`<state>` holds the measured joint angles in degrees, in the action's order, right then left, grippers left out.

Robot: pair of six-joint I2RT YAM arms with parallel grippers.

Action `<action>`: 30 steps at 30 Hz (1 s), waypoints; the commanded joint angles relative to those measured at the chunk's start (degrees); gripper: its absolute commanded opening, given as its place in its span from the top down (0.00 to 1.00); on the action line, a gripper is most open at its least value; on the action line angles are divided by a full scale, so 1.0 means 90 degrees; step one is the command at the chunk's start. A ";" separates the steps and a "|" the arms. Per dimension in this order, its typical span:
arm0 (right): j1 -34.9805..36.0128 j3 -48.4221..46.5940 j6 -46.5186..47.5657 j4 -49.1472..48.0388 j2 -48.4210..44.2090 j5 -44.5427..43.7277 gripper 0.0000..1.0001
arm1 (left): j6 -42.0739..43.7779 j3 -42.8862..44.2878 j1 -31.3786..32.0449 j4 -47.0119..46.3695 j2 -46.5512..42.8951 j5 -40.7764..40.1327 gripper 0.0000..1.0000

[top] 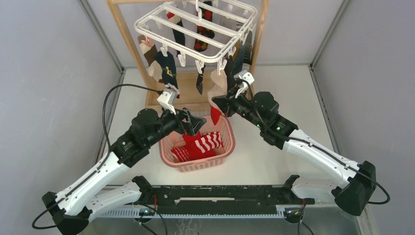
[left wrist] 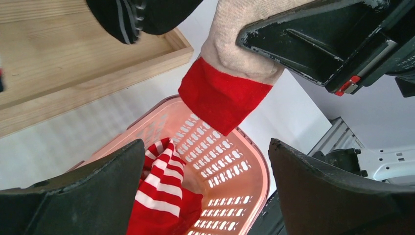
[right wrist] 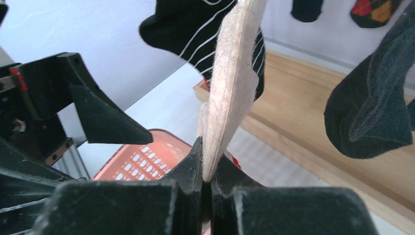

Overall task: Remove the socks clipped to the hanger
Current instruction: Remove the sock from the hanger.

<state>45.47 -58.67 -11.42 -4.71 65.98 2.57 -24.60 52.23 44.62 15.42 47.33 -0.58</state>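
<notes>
From above, the right pincer (top: 214, 104) is clamped on the beige, red-toed sock (top: 219, 88) hanging from the front edge of the white hanger (top: 147, 22), so pulling it off is the step in hand. The left wrist view shows the left pincer (left wrist: 206, 147) gaping empty over the pink basket (left wrist: 235, 171). The right wrist view confirms the grip; next, I reckon, a steady downward tug, then release over the basket.
</notes>
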 commanded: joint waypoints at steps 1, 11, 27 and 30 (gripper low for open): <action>0.0087 -0.0198 -0.0511 -0.0241 -0.0146 0.0479 0.94 | -0.0089 -0.0130 0.0081 -0.0448 0.0018 0.0226 0.00; 0.0062 -0.0194 -0.1294 -0.0656 -0.0061 0.1250 0.96 | 0.0078 -0.0503 0.0136 -0.1122 0.0224 0.0358 0.00; 0.0022 -0.0243 -0.1992 -0.0912 0.0257 0.1765 0.97 | 0.0407 -0.0481 0.0158 -0.1684 0.0848 0.0345 0.00; 0.0023 -0.0249 -0.1994 -0.0903 0.0272 0.1747 0.97 | 0.0451 -0.0490 0.0179 -0.1905 0.0873 0.0365 0.01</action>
<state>45.56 -58.67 -27.83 -10.09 68.51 17.10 -22.46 47.68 45.67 3.29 55.09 1.93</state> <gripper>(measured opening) 0.054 0.996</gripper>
